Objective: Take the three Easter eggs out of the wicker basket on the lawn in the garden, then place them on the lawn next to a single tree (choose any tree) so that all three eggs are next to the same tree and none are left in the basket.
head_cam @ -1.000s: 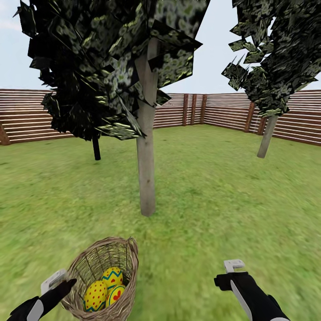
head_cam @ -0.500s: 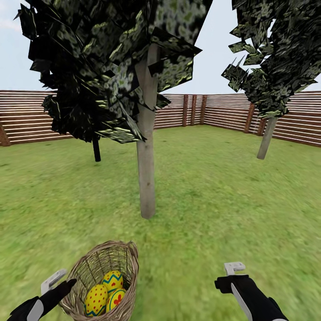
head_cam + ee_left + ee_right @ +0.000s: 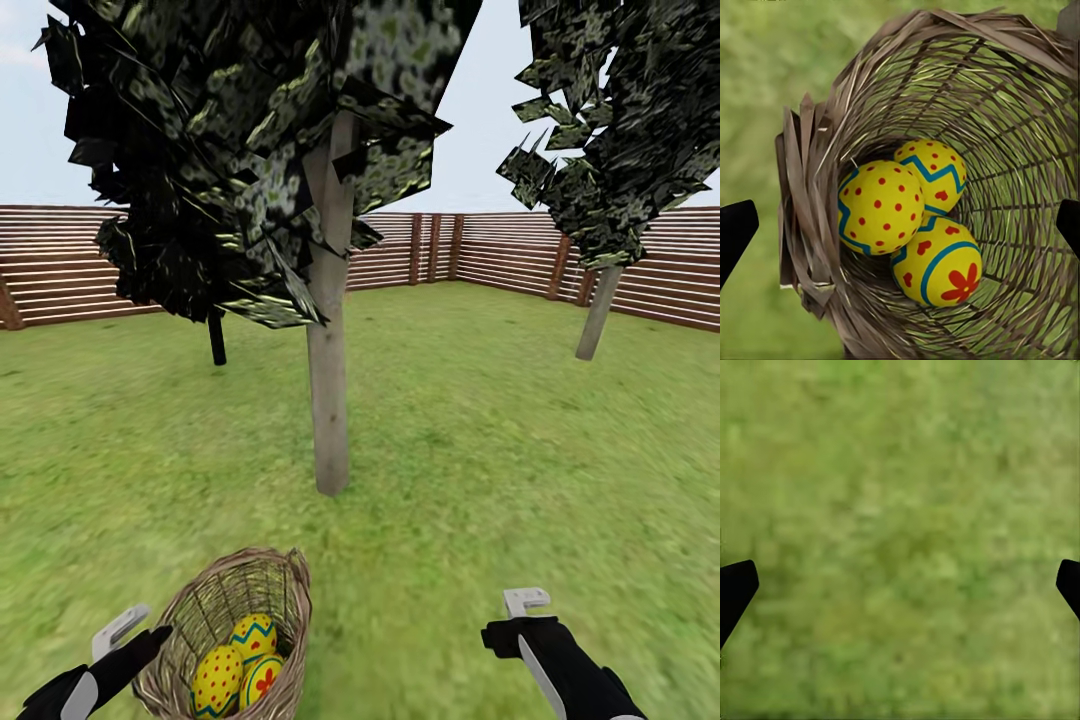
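Note:
The brown wicker basket (image 3: 203, 612) stands on the lawn (image 3: 470, 450) at the lower left of the head view, just in front of the pale-trunked tree (image 3: 329, 400). Three yellow eggs lie inside it: a red-dotted egg (image 3: 880, 206), a blue-zigzag egg (image 3: 934, 169) and a red-flower egg (image 3: 941, 264). My left gripper (image 3: 135, 635) is open at the basket's left side, and in its wrist view the left gripper (image 3: 900, 229) looks straight into the basket mouth with nothing held. My right gripper (image 3: 512, 618) is open over bare grass; the right wrist view shows the same right gripper (image 3: 900, 585) above grass.
A second pale-trunked tree (image 3: 598, 315) stands at the far right. A near-black thin trunk (image 3: 216, 335) rises behind the near tree on the left. The brown slat fence (image 3: 500, 250) rings the yard. Open grass lies right of the near tree.
The whole head view has shifted: basket and tree base sit slightly lower in the picture, so the camera moved. Both arms hold the same pose, and the eggs stay in the basket.

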Tool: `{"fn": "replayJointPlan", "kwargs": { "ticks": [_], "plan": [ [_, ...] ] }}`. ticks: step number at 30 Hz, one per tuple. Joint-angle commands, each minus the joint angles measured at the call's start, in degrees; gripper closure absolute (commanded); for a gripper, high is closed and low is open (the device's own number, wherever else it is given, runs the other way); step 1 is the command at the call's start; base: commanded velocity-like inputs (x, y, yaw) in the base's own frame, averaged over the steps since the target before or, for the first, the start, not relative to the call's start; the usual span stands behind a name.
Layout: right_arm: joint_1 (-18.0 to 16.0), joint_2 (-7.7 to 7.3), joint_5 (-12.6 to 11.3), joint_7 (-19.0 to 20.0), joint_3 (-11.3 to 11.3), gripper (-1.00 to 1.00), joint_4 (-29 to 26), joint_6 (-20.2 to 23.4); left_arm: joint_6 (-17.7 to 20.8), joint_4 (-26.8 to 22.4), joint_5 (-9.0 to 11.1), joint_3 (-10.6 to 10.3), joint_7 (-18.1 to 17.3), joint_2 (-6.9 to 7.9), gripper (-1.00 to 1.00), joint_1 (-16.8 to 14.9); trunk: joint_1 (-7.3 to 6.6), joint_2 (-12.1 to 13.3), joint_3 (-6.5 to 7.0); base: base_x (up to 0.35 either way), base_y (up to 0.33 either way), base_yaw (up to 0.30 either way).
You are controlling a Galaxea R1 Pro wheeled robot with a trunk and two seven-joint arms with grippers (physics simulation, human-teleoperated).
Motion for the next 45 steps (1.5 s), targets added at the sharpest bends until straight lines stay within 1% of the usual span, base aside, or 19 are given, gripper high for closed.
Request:
{"fn": "replayJointPlan", "kwargs": {
  "ticks": [1, 4, 8, 12, 17, 22, 33, 45],
  "plan": [
    [0.0, -0.07, -0.1, -0.2, 0.3, -1.0, -0.1, 0.3, 0.5, -0.1, 0.1, 0.4, -0.3, -0.05, -1.0, 0.0, -0.23, 0.4, 0.13, 0.0, 0.0, 0.0],
    [0.0, -0.07, -0.1, -0.2, 0.3, -1.0, -0.1, 0.3, 0.5, -0.1, -0.1, 0.4, -0.3, -0.55, -1.0, 0.0, -0.89, 1.6, 0.66, 0.0, 0.0, 0.0],
    [0.0, -0.07, -0.1, -0.2, 0.3, -1.0, -0.1, 0.3, 0.6, -0.1, -2.1, 0.4, -0.3, -0.89, -1.0, 0.0, -1.77, 3.2, 1.38, 0.0, 0.0, 0.0],
    [0.0, -0.07, -0.1, -0.2, 0.3, -1.0, -0.1, 0.3, 0.6, -0.1, -2.7, 0.4, -0.3, -0.87, -1.0, 0.0, -2.65, 4.8, 2.1, 0.0, 0.0, 0.0],
    [0.0, -0.07, -0.1, -0.1, 0.3, -1.0, -0.1, 0.3, 0.6, -0.1, -2.9, 0.5, -0.3, -0.9, -1.0, 0.0, -3.75, 6.8, 3.0, 0.0, 0.0, 0.0],
    [0.0, -0.09, -0.2, 0.0, 0.3, -1.0, -0.1, 0.3, 0.5, -0.1, -2.8, 0.5, -0.4, -0.92, -1.0, 0.0, -3.75, 6.8, 3.02, 0.0, 0.0, -0.081],
    [0.0, -0.13, -0.2, 0.0, 0.3, -1.0, -0.1, 0.4, 0.3, -0.1, -2.8, 0.5, -0.4, -1.1, -1.0, 0.0, -3.75, 6.8, 3.29, 0.0, 0.0, -0.262],
    [0.0, -0.07, -0.1, -0.1, 0.3, -1.0, -0.1, 0.3, 0.3, -0.1, -2.8, 0.5, -0.4, -1.38, -1.0, 0.0, -3.75, 6.8, 3.31, 0.0, 0.0, -0.02]
  ]
}}
